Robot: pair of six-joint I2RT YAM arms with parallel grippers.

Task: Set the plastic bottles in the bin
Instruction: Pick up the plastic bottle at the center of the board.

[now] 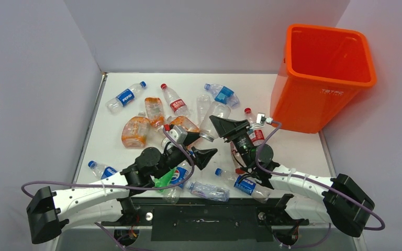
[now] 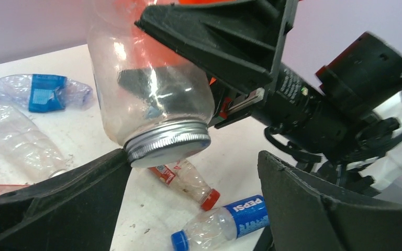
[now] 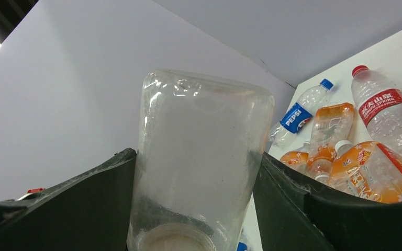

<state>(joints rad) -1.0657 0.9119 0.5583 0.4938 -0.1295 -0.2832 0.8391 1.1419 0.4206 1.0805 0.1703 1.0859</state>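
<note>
My right gripper is shut on a clear wide jar-like bottle with a silver screw lid and holds it tilted above the table; the jar fills the right wrist view. My left gripper is open and empty just in front of it, its left finger touching the lid's edge. The orange bin stands at the back right. Plastic bottles lie scattered: a Pepsi bottle, a red-labelled one, orange ones.
Under my left gripper lie a red-capped bottle and a blue-capped Pepsi bottle. More bottles lie near the arm bases, with a green one. A crushed blue-labelled bottle lies at the back. Walls close in the table.
</note>
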